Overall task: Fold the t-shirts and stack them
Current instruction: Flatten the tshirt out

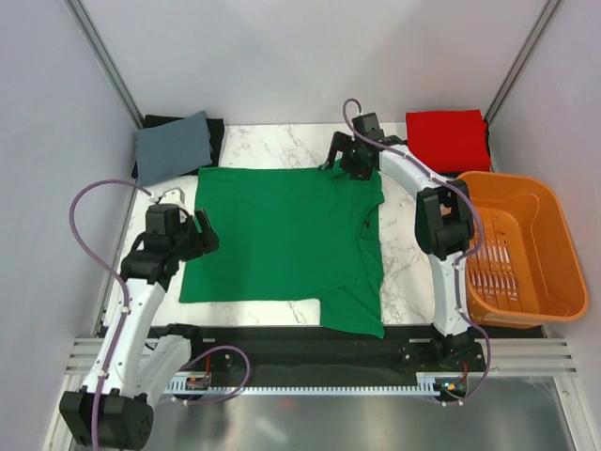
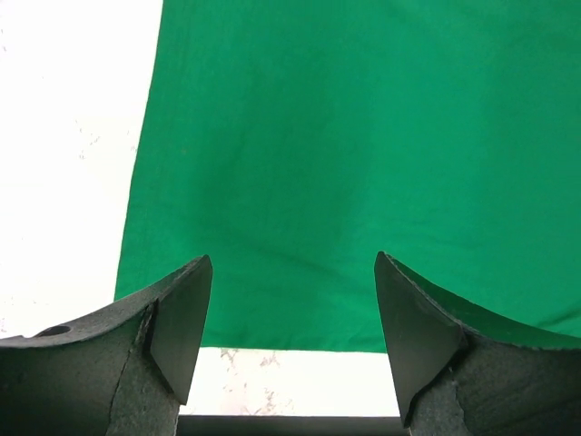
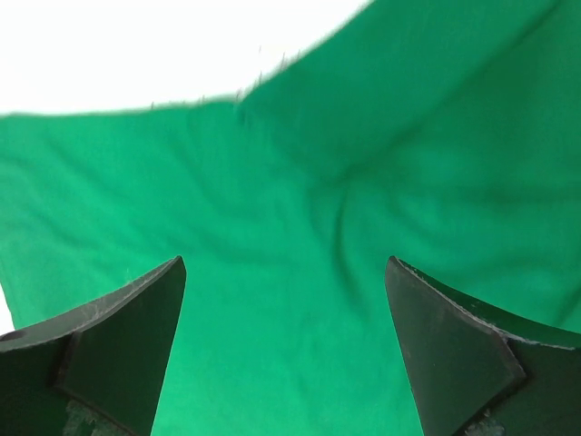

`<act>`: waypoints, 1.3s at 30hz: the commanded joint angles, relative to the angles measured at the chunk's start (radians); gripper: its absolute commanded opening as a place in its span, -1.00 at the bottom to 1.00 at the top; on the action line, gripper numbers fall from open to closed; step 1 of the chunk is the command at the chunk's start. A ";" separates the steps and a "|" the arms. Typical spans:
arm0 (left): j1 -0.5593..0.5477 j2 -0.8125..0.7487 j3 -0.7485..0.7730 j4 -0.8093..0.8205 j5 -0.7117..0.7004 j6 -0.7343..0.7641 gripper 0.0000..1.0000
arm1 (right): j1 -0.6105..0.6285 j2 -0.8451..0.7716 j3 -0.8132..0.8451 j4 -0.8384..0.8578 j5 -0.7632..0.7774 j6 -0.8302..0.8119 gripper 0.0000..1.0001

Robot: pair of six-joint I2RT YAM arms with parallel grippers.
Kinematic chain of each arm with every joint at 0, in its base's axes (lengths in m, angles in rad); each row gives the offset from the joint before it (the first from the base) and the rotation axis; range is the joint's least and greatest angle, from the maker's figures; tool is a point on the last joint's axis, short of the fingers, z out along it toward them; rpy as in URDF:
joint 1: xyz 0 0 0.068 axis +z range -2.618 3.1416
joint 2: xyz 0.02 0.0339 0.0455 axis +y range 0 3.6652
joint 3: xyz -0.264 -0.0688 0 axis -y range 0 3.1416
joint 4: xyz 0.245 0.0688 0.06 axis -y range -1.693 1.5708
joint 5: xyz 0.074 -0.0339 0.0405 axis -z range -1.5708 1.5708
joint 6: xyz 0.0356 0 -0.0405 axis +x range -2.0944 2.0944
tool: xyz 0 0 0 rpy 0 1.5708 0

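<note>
The green t-shirt (image 1: 282,240) is looking soft and floppy, so it could be bunching up or sliding crooked if a claw is pinching too little cloth or both are pulling unevenly. It is lying spread out, mostly flat, in the middle of the tabletop (image 1: 413,272), with small wrinkles and a sleeve sticking out toward the near edge. The left claw (image 2: 290,263) is hanging wide open over the shirt's left edge, holding nothing. The right claw (image 3: 283,263) is hanging wide open over the shirt's far right part, holding nothing too. The red t-shirt (image 1: 446,139) is sitting folded in the far right corner, near the orange basket (image 1: 554,235).
</note>
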State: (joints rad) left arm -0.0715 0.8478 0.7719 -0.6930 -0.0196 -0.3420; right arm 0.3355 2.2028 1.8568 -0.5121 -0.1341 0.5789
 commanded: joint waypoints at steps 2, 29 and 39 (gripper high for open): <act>0.001 -0.059 0.064 0.014 0.041 -0.051 0.57 | -0.026 0.107 0.168 0.004 0.005 -0.007 0.96; -0.010 -0.197 -0.014 -0.013 -0.026 -0.134 0.40 | -0.056 0.419 0.553 0.171 0.027 0.189 0.96; -0.010 -0.182 -0.013 -0.013 -0.026 -0.132 0.40 | -0.056 0.242 0.462 0.828 -0.271 0.421 0.96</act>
State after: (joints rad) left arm -0.0803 0.6647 0.7567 -0.7189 -0.0261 -0.4480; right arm 0.2794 2.6511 2.4237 0.0803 -0.2947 0.9627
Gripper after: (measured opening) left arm 0.706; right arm 0.982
